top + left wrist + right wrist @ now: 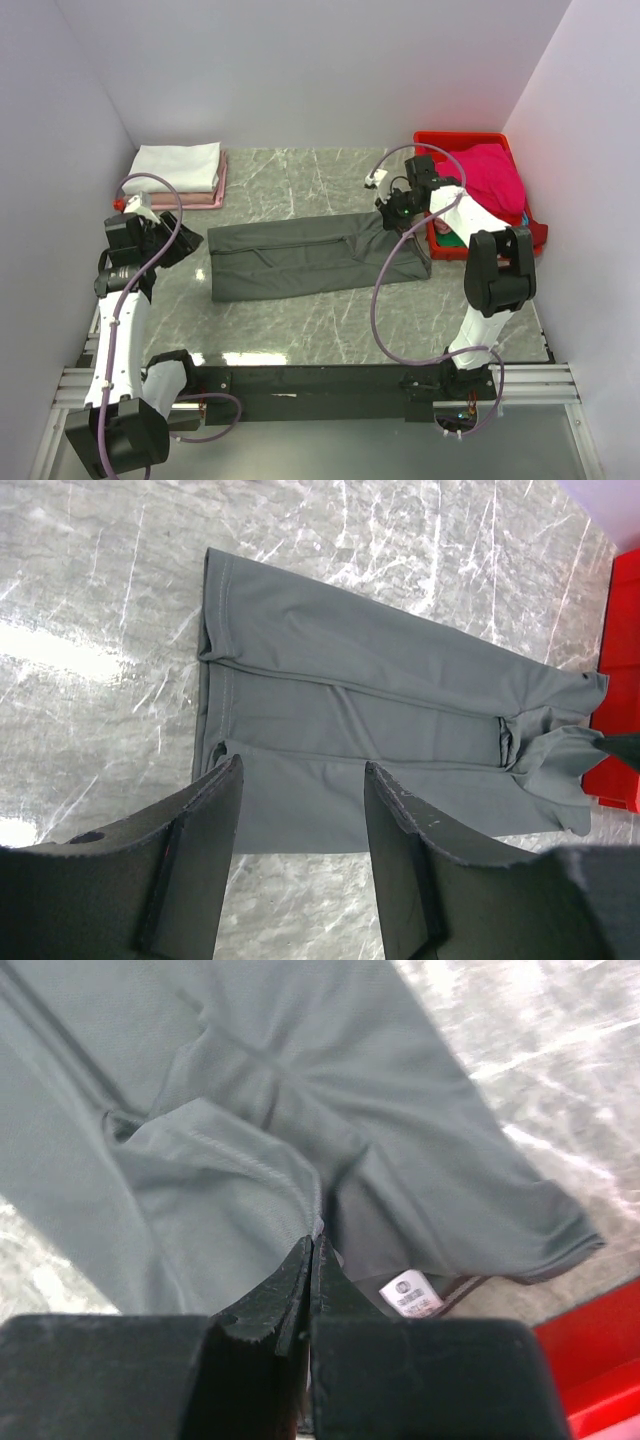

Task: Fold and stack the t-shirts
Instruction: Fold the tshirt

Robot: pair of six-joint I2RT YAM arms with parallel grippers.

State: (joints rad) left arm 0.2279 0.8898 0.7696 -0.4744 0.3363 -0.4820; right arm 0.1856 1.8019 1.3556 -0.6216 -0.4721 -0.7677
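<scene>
Item: charcoal-grey t-shirt point(310, 258), folded lengthwise into a long strip, lying flat on the marble table point(330, 325) with its long axis running from one gripper to the other. Right gripper point(312, 1250): fingers together, clamped on a raised fold of cloth at the collar end, with the label showing just beside the tips; the rest of the strip stretches away ahead of it. Left gripper point(300, 770): jaws apart, holding nothing, poised just short of the hem end, which lies directly ahead of and below its fingertips; it is the nearer arm to that end. Judgement: the next fold across the length depends on both ends being held. Beyond the left gripper, a folded white t-shirt point(178, 165) sits on a pale pink t-shirt point(219, 192). Just beside the right gripper, on its outer side, a red crate point(460, 139) holds a magenta t-shirt point(495, 178) and a green t-shirt point(455, 240). Plain white walls close in on three sides.
</scene>
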